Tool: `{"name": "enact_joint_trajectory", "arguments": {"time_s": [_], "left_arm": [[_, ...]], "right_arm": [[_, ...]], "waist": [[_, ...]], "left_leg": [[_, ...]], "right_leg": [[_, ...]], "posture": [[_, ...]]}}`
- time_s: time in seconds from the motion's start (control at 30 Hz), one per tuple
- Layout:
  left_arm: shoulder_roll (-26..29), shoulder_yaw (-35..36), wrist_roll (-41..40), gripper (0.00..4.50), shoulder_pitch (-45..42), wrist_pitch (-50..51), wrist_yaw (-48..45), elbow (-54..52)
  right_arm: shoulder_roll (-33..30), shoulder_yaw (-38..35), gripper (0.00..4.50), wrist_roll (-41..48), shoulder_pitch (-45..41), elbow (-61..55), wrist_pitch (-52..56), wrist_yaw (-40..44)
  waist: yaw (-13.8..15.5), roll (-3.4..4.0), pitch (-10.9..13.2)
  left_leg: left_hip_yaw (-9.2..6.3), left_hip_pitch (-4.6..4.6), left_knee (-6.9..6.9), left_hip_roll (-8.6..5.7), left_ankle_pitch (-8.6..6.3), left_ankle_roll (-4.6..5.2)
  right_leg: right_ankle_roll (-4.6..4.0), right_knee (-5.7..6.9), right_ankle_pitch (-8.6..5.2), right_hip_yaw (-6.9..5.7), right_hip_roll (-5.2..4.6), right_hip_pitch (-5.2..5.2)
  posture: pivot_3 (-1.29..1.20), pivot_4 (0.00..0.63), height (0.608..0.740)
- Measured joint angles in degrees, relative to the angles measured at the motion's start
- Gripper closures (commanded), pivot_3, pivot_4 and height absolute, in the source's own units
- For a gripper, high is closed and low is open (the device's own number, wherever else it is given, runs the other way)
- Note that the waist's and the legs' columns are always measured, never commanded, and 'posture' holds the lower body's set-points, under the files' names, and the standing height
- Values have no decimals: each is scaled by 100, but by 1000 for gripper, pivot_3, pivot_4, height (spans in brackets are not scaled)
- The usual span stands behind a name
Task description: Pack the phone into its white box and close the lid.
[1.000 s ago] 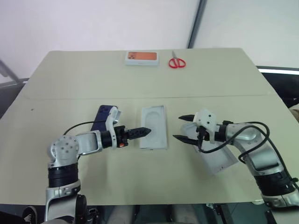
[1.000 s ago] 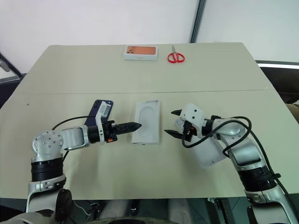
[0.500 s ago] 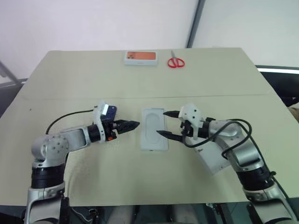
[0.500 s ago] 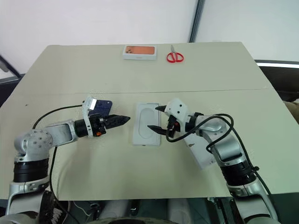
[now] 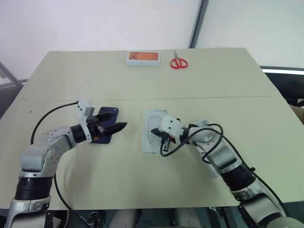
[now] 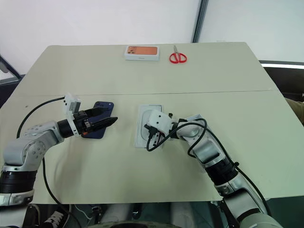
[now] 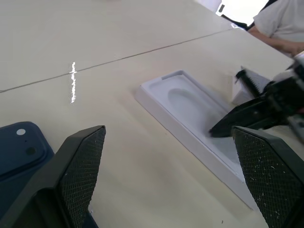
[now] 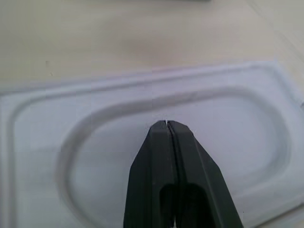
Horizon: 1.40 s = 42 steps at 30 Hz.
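Head pair looks down over the table (image 5: 142, 85) — wrist cameras sit close above it.

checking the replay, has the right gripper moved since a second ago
Yes. The right gripper has moved left, from beside the white tray to over it, and has shut.

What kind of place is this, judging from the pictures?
Probably an indoor lab or test room: a plain beige table against bare white walls, with only packing props such as a phone, scissors and an orange-topped box.
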Motion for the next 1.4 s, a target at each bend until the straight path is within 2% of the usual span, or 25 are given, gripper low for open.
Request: {"name": "enact_joint_trajectory", "arguments": {"time_s": [0.2,0.4,0.6,0.67,0.73,0.87,0.93,1.17,1.4], "left_arm": [[-53,25,97,0,11,-154,-1,-1],[-76,25,102,0,33,-154,1,-1],[-104,2,172,0,28,-359,-142,-1],[-108,-10,297,0,26,-550,-165,14],[-106,-98,421,0,6,-734,-231,45],[-94,-263,681,0,-8,-1152,-460,160],[-85,-427,934,0,-21,-1555,-578,281],[-275,-654,1261,0,-191,-2607,-1041,895],[-383,-652,1389,0,-507,-2666,-846,1361]], "right_arm": [[-62,27,4456,-144,5,-11,-133,106],[46,-78,4456,75,56,-51,11,236],[157,-934,4456,812,-115,-506,770,217],[43,-1249,3937,1091,-159,-735,1188,243],[-181,-1488,3154,1355,-74,-1024,1623,298],[-677,-1743,989,1694,236,-1623,2354,357],[-894,-1808,50,1779,281,-1852,2652,318],[-1545,-1870,50,1823,731,-2729,3373,-65],[-1166,-1832,50,1914,574,-2726,3263,-394]], "waist": [[0,0,-1],[-9,0,0],[2,0,0],[21,0,0],[29,1,0],[0,1,0],[-11,4,0],[34,2,0],[-12,2,0]], "left_leg": [[-1,-1,5,2,1,-2],[-1,-1,5,2,1,-2],[-3,-20,18,2,2,-3],[-5,-21,18,1,2,-3],[-6,-25,19,-1,2,-3],[0,-34,20,2,2,-2],[5,-34,17,3,3,-2],[2,-40,29,-2,3,-1],[2,-40,20,1,4,0]], "right_leg": [[0,8,0,0,5,-1],[0,13,1,2,6,-4],[0,27,1,2,6,-20],[0,27,0,0,5,-19],[0,27,0,0,2,-21],[-1,32,1,5,-1,-16],[-1,39,0,9,-7,-21],[-1,38,0,2,-14,-18],[1,41,-1,3,-5,-24]], "posture": [[0,150,740],[0,150,740],[0,150,740],[0,150,740],[0,150,740],[0,150,740],[0,150,740],[0,150,740],[0,150,740]]}}
